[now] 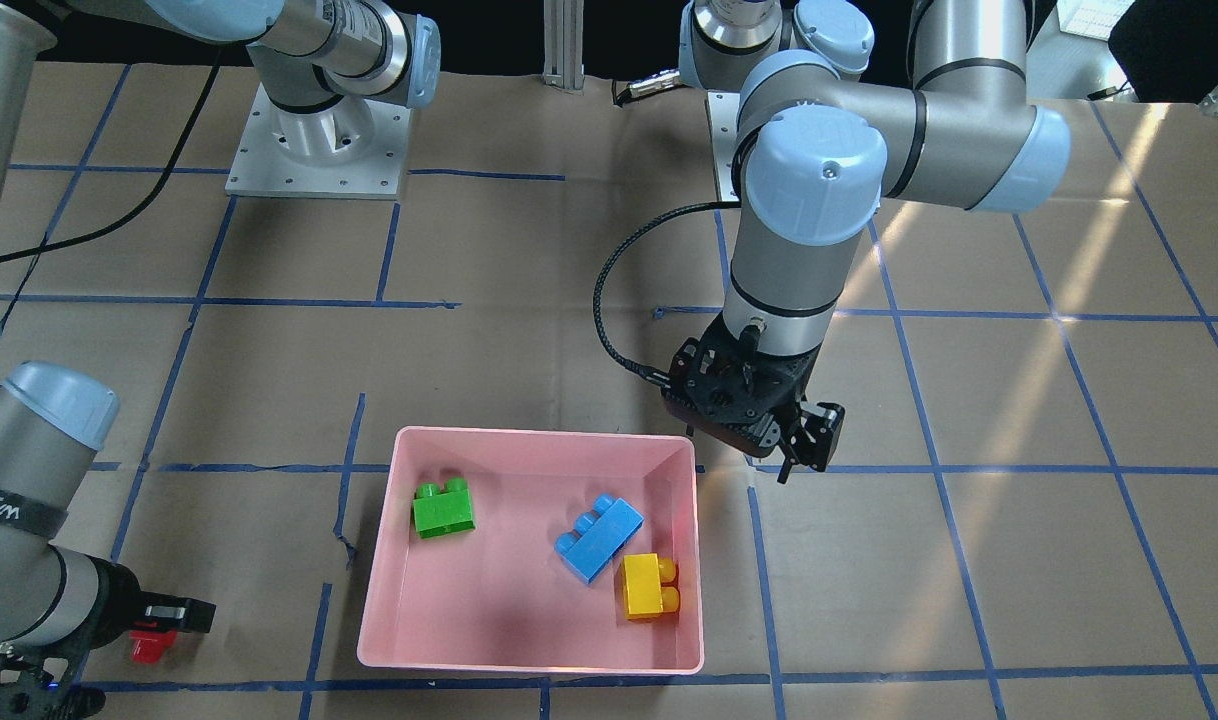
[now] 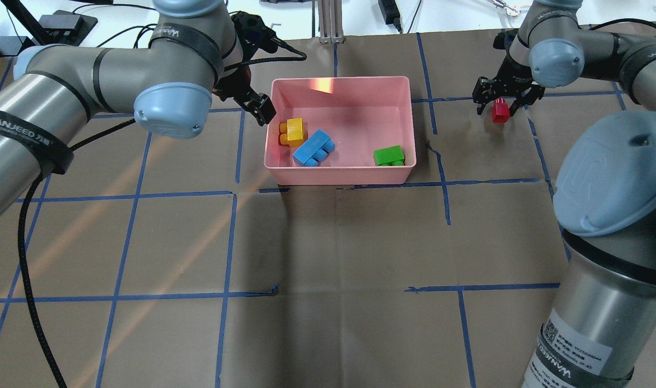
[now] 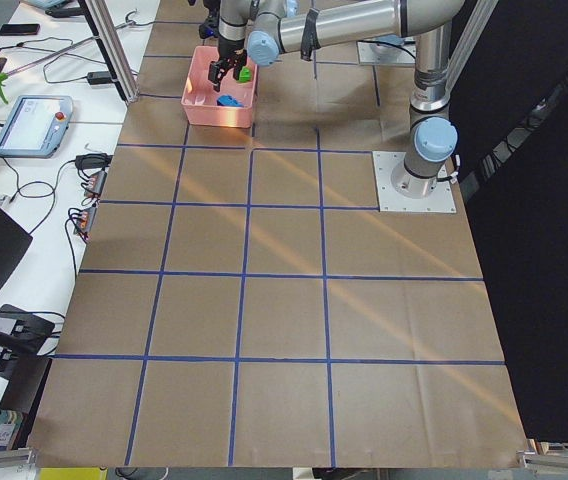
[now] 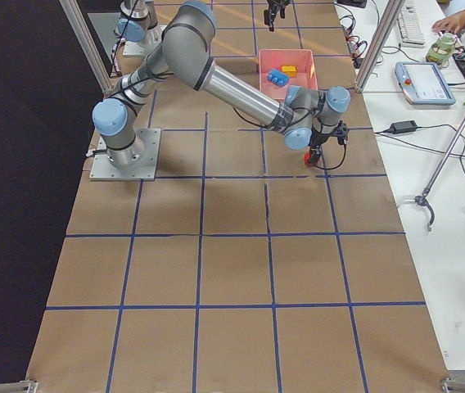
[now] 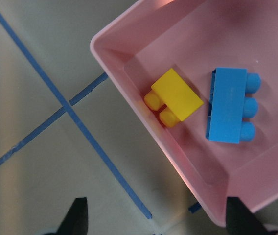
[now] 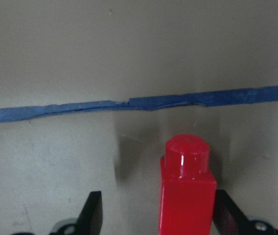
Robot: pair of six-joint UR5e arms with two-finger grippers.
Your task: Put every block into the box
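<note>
The pink box (image 2: pixel 339 80) holds the yellow block (image 2: pixel 294 131), the blue block (image 2: pixel 313 147) and the green block (image 2: pixel 389 156). The red block (image 2: pixel 501 111) stands on the table to the right of the box. My right gripper (image 2: pixel 500 105) is open and straddles it. In the right wrist view the red block (image 6: pixel 188 191) stands between the fingers (image 6: pixel 92 215), nearer the right one. My left gripper (image 2: pixel 255 105) is open and empty just outside the box's left wall. The left wrist view shows the yellow block (image 5: pixel 178 95) and the blue block (image 5: pixel 225 112) inside the box (image 5: pixel 129 93).
The table is covered in brown paper with a grid of blue tape (image 2: pixel 234 194). The left arm's black cable (image 1: pixel 609 330) hangs beside its wrist. The arm bases (image 1: pixel 319 140) stand at the robot's edge of the table.
</note>
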